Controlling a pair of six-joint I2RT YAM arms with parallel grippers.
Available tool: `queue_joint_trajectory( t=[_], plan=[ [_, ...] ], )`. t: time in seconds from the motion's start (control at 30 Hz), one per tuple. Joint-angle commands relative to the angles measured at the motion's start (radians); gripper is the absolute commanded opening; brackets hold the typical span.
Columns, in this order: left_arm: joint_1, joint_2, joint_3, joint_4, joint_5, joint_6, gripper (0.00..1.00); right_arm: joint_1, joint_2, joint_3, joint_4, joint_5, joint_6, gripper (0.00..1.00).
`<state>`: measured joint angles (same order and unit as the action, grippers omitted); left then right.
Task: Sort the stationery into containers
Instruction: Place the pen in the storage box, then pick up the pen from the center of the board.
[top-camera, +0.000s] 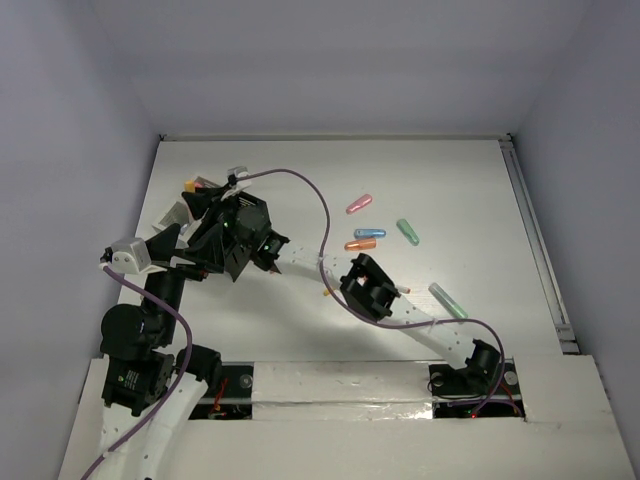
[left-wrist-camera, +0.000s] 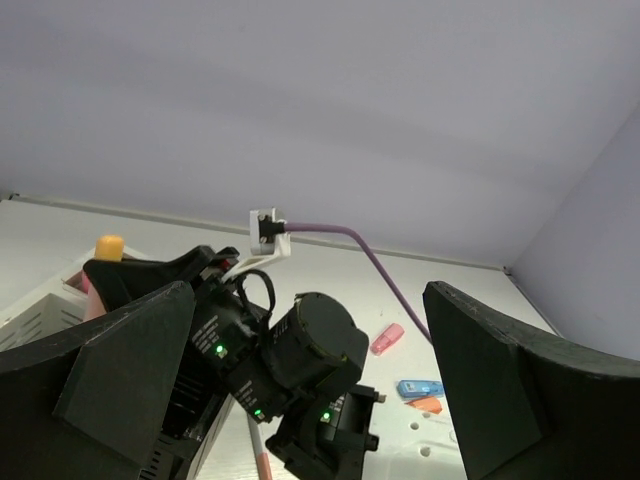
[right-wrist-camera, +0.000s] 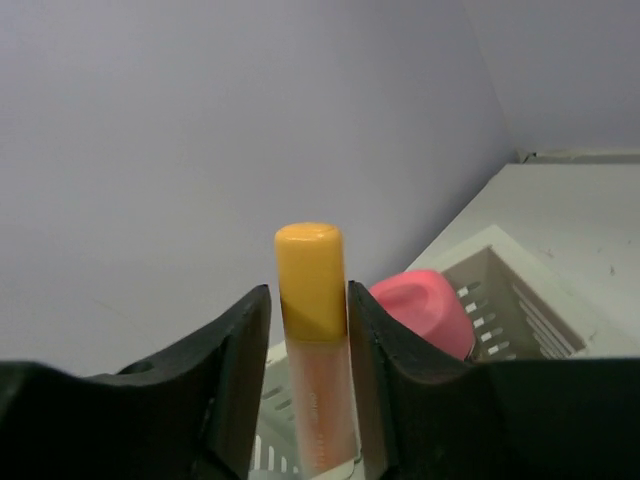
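Surface: a white table (top-camera: 300, 170), matte, with a few small holes showing in the left wrist view. A metal rail (top-camera: 535, 240) runs down its right edge. Pale lavender-grey walls (top-camera: 330, 60) close it in on three sides, plain and unmarked. A purple cable (top-camera: 315, 195) loops over the middle of the table.

Writing: none legible; any print on the items is too small to make out. Green lamps glow on the right arm's black wrist housing (left-wrist-camera: 300, 350).

Right gripper (right-wrist-camera: 308, 300), upper left of the overhead frame: clamped narrow on a pen (right-wrist-camera: 310, 262), yellow cap up and pale body upright between the fingers. Its lower end is hidden. Just behind it is the white box (right-wrist-camera: 505, 290) with slotted walls. A pink cap (right-wrist-camera: 425, 310) sits just beside the pen against that box; whether it stands inside, I cannot tell.

Left gripper (left-wrist-camera: 320, 400): fingers spread wide and holding nothing, pointed toward the right arm's wrist.

Loose on the table, centre-right of the overhead frame and well apart from the white box:
- pink marker (top-camera: 359, 204)
- blue marker (top-camera: 369, 233), with the orange marker (top-camera: 360, 244) just below it
- green marker (top-camera: 408, 232), to their right
- teal marker (top-camera: 448, 300), lower right, near the right arm's forearm
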<state>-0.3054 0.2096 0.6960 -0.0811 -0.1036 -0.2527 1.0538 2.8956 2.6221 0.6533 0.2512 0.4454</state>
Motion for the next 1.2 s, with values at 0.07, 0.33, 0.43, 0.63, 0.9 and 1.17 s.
queue_joint_trajectory(
  t=[0.07,0.33,0.43,0.63,0.9,1.17],
  plan=[
    [0.005,0.004,0.005,0.024,-0.002,-0.003,0.99,0.032,-0.087,-0.076,0.115,-0.036,-0.105,0.54],
    [0.005,0.005,0.004,0.024,-0.004,-0.003,0.99,0.032,-0.304,-0.344,0.187,-0.119,-0.152,0.72],
    [0.005,0.004,0.003,0.024,-0.005,-0.003,0.99,0.032,-0.38,-0.445,0.204,-0.133,-0.157,0.76],
    [0.005,-0.01,0.005,0.024,-0.004,-0.005,0.99,0.02,-0.68,-0.893,0.161,-0.122,-0.126,1.0],
    [-0.015,-0.022,0.0,0.026,0.01,-0.007,0.99,-0.187,-1.1,-1.436,-0.305,-0.013,0.1,1.0],
    [-0.055,-0.026,0.0,0.024,0.015,-0.005,0.99,-0.311,-1.494,-1.746,-0.735,0.135,0.156,1.0]
  ],
)
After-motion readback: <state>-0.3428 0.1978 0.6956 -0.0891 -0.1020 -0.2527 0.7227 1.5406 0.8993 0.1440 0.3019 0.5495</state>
